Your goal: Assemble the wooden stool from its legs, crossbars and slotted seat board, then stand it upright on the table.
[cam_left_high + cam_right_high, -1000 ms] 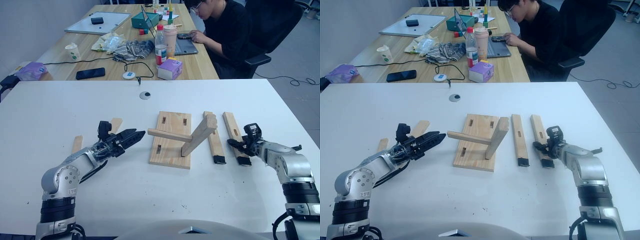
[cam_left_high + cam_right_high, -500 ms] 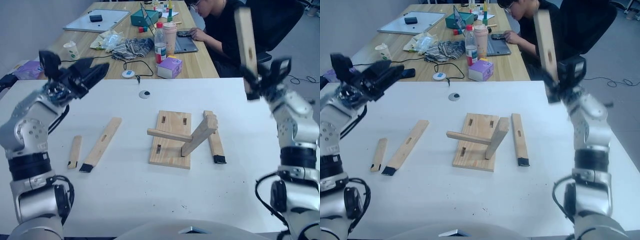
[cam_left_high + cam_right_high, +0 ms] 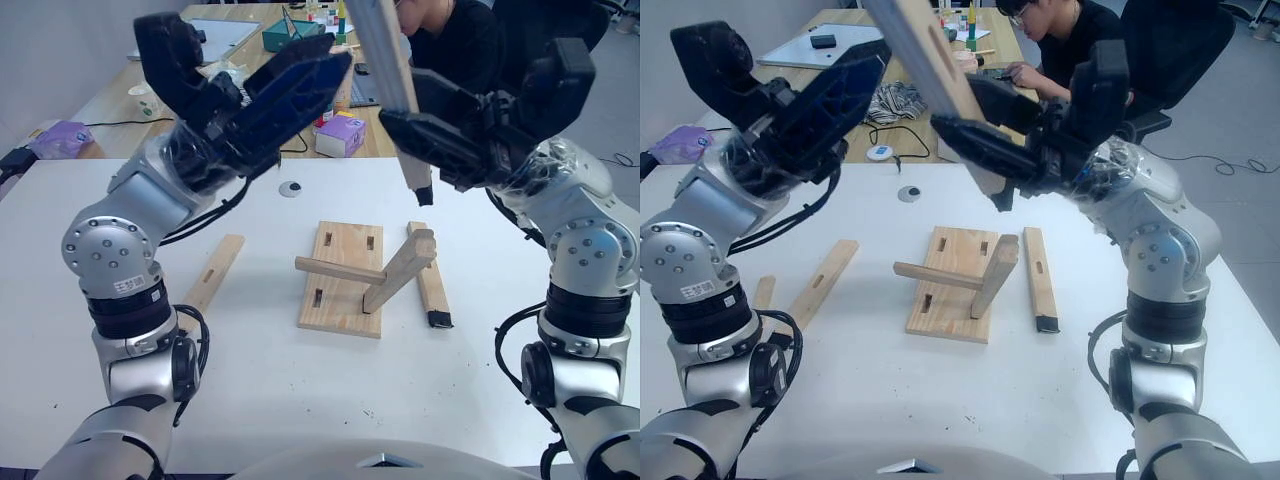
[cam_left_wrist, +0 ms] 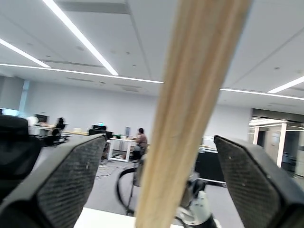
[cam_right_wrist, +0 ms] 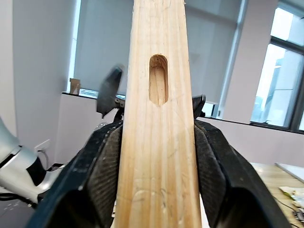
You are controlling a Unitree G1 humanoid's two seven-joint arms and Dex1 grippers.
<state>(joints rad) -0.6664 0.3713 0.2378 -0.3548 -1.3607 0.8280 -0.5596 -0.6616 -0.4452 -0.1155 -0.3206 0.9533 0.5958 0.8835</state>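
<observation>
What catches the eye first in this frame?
The right tool holds a slotted wooden leg high above the table, with the open left tool up beside it. Below them, in the middle of the table, the seat board lies flat with an upright leg standing in it and a crossbar jutting from that leg.

No writing clear enough to read.
On the far wooden surface (image 3: pixel 120 110), the purple box (image 3: pixel 340 135) at 12 o'clock carries print on its side, and the purple packet (image 3: pixel 678 140) at 10 o'clock has a printed face; both are too small to make out. The white sticker (image 3: pixel 125 285) on the left arm's joint bears lines of tiny characters, likewise unreadable.
</observation>
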